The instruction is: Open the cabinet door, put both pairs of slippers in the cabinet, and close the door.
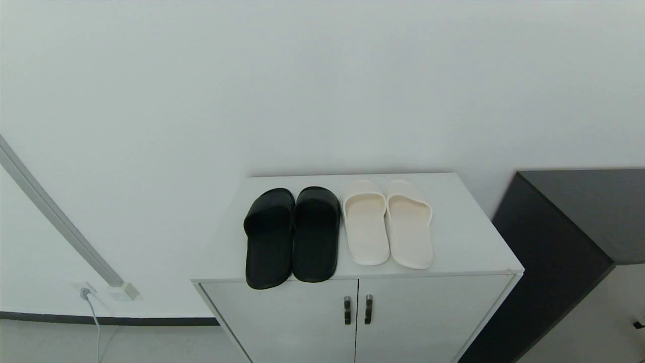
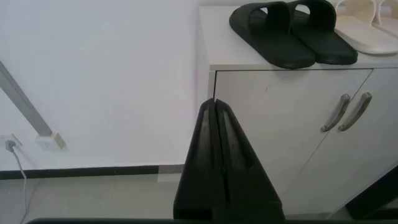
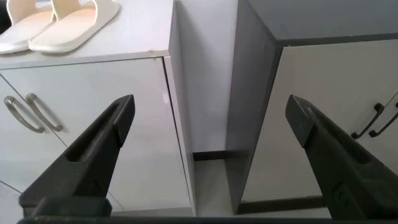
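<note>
Ideally the spread right hand (image 3: 209, 104) hooks the lower-centre door handle (image 1: 368, 308) and pulls squarely; the left hand (image 2: 215, 104) is pressed together.

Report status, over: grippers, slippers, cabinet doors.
Left gripper shut, right gripper open, both empty. Black slippers and white slippers on cabinet top. Doors shut; nothing blocking handles.

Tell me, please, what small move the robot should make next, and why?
Probably bring the open right hand toward the right door's handle: both cabinet doors are shut, the black slippers and white slippers sit on top, and this hand points at the gap beside them, not a handle.
</note>
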### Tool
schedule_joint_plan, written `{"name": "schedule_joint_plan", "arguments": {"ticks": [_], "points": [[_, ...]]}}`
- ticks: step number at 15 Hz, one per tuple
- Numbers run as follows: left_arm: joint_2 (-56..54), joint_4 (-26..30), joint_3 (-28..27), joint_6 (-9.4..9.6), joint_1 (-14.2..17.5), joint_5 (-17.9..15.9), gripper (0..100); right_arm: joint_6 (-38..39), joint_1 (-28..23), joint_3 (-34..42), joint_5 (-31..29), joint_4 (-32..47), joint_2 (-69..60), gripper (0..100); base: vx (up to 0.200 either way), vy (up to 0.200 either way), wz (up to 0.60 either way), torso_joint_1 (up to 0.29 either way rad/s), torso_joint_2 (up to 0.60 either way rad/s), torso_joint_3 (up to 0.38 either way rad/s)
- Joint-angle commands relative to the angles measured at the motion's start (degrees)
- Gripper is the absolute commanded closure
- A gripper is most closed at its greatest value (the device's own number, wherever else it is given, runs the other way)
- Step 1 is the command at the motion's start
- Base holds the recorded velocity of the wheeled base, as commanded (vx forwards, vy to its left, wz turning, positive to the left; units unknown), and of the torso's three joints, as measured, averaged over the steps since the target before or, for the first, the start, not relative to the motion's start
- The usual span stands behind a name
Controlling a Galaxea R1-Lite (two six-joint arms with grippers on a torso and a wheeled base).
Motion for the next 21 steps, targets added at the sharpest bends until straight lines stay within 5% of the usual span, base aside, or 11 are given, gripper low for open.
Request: {"name": "schedule_joint_plan", "arguments": {"ticks": [1, 3, 5, 7, 10, 13, 14, 15, 21], "points": [[0.1, 0.0, 0.0, 0.36, 0.0, 0.0, 100, -0.4, 0.0, -0.2, 0.0, 0.0, 0.1, 0, 0.0, 0.0, 0.0, 0.0, 0.0, 0.0], [0.1, 0.0, 0.0, 0.62, 0.0, -0.1, 100, -4.2, 0.1, -0.7, 0.0, -0.1, 0.9, 0, 0.0, 0.0, 0.0, 0.0, 0.0, 0.0], [0.1, 0.0, 0.0, 0.62, 0.0, -0.1, 100, 4.4, 1.3, -17.2, 1.8, 2.0, 10.2, 0, 0.0, 0.0, 0.0, 0.0, 0.0, 0.0], [0.1, 0.0, 0.0, 0.62, 0.0, -0.1, 100, 1.3, 1.4, -20.0, 12.7, 4.7, 23.4, 0, 0.0, 0.0, 0.0, 0.0, 0.0, 0.0], [0.1, 0.0, 0.0, 0.62, 0.0, 0.0, 100, 1.9, 7.9, -20.9, 14.5, -6.7, 44.2, 0, 0.0, 0.0, 0.0, 0.0, 0.0, 0.0], [0.1, 0.0, 0.0, 0.62, 0.0, -0.1, 100, 6.1, 21.8, -23.0, 2.8, -15.4, 54.7, 0, 0.0, 0.0, 0.0, 0.0, 0.0, 0.0], [0.1, 0.0, 0.0, 0.62, 0.0, -0.1, 100, 10.4, 32.6, -25.3, -6.3, -17.4, 59.2, 0, 0.0, 0.0, 0.0, 0.0, 0.0, 0.0], [0.1, 0.0, 0.0, 0.62, 0.0, -0.1, 100, 12.5, 37.9, -27.4, -11.5, -18.5, 62.5, 0, 0.0, 0.0, 0.0, 0.0, 0.0, 0.0], [0.1, 0.0, 0.0, 0.62, 0.0, -0.1, 100, 13.7, 47.2, -39.0, -23.6, -29.4, 82.7, 0, 0.0, 0.0, 0.0, 0.0, 0.0, 0.0]]}}
